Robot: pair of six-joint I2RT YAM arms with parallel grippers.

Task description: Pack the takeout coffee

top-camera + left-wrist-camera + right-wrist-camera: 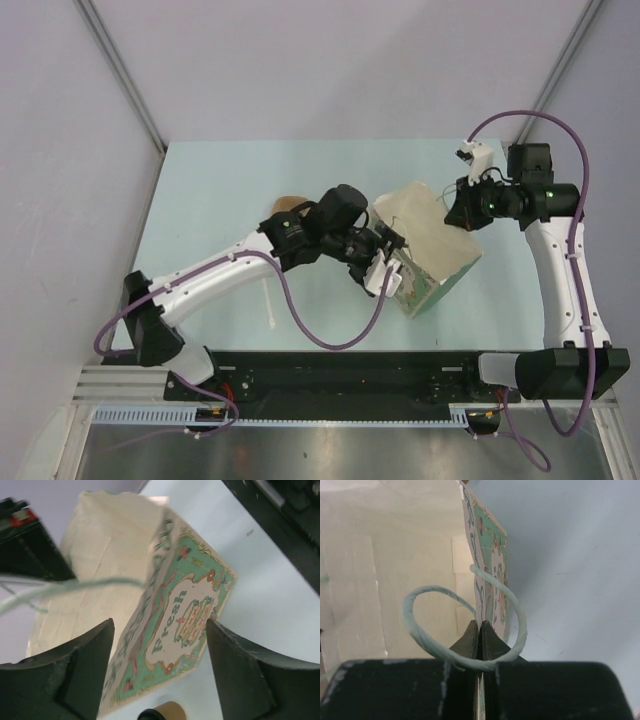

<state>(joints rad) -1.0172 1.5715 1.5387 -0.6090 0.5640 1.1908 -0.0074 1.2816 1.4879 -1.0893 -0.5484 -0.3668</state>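
The takeout coffee cup (pixel 170 711), tan with a black lid, shows only at the bottom edge of the left wrist view, on the table beside the bag. It is hidden in the top view. My left gripper (pixel 385 268) is open and empty (pixel 160 622), its fingers spread in front of the printed green side of the paper bag (pixel 180 615). The bag (pixel 430 250) stands tilted on the right part of the table. My right gripper (pixel 453 212) is shut on the bag's rim (pixel 481 625), with the pale green twine handle (pixel 427 640) looped over its fingers. The bag's cream inside (pixel 390 570) shows nothing in it.
A brown pulp carrier (pixel 288 205) lies behind my left arm, mostly hidden. A white stir stick (pixel 268 300) lies on the table under the left arm. The table's black front rail (pixel 280 525) runs along the upper right of the left wrist view.
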